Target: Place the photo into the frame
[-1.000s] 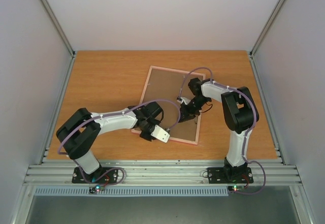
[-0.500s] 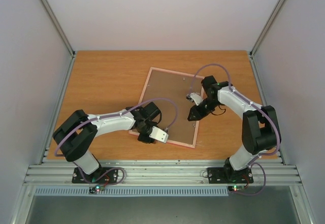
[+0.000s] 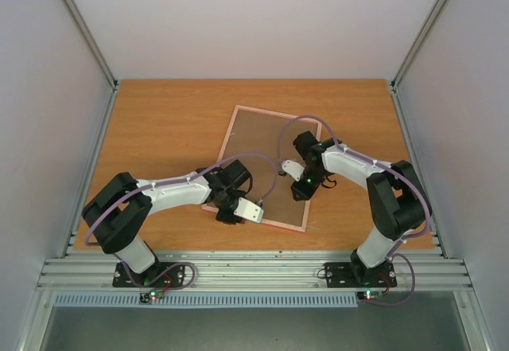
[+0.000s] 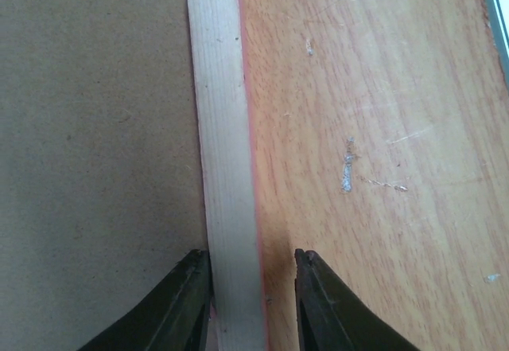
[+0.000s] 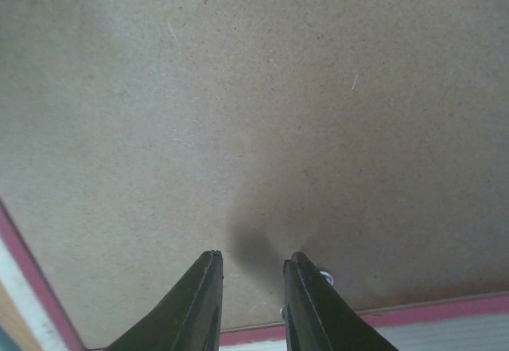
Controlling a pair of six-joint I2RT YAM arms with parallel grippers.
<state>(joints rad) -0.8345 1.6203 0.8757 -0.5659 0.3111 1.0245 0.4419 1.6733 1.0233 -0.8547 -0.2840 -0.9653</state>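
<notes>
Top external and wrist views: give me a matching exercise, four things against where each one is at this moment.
Things:
1. left gripper
2. right gripper
3. backing board
4. table

Places:
A. lying inside the pink frame
B. orange wood underneath everything
C. fingers on either side of the frame's pale rail
D. over the brown board, near a corner of the frame

Pairs: 1-C; 2-D; 3-A; 4-B
</notes>
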